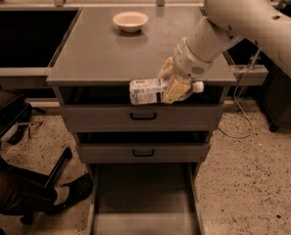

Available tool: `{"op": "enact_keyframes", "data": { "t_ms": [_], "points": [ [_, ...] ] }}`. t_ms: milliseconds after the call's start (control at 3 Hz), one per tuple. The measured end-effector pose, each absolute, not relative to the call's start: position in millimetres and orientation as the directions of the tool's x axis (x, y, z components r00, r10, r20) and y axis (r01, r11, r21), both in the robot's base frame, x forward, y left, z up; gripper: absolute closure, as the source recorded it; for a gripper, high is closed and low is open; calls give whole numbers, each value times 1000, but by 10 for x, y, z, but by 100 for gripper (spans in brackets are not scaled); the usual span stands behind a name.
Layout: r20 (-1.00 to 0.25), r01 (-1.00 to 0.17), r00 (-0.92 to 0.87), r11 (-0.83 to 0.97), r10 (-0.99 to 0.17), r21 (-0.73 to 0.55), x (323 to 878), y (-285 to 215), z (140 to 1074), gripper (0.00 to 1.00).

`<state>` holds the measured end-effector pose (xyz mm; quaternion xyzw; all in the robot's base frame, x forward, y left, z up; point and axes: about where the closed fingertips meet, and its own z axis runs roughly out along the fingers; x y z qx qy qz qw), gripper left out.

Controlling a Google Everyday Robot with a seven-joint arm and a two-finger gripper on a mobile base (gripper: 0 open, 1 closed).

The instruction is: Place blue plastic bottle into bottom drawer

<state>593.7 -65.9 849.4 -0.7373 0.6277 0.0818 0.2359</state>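
Beyond the cabinet top's (pixel 106 53) front edge, the gripper (pixel 172 84) clamps the blue plastic bottle (pixel 145 91) sideways above the pulled-out bottom drawer (pixel 145 202).

A flat-topped grey metal cabinet (pixel 101 58) stands on a speckled terrazzo floor (pixel 253 180). A dark recessed counter (pixel 22 33) adjoins it on the picture's left; a cable (pixel 231 135) loops over the floor at right.

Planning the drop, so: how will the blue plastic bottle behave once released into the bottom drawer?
Held sideways by the pincer at the front edge of the cabinet top, the blue plastic bottle looks light and likely keeps its shape. Lying flat, it may roll on the floor of the bottom drawer.
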Motion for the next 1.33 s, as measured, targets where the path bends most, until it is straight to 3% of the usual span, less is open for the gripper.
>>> {"op": "enact_keyframes", "data": {
  "t_ms": [667, 1333],
  "points": [
    [-468, -961, 54, 81, -882, -263, 5631, -1009, 7838, 100],
    [-481, -966, 47, 82, -876, -244, 5540, -992, 7666, 100]
  ]
}}
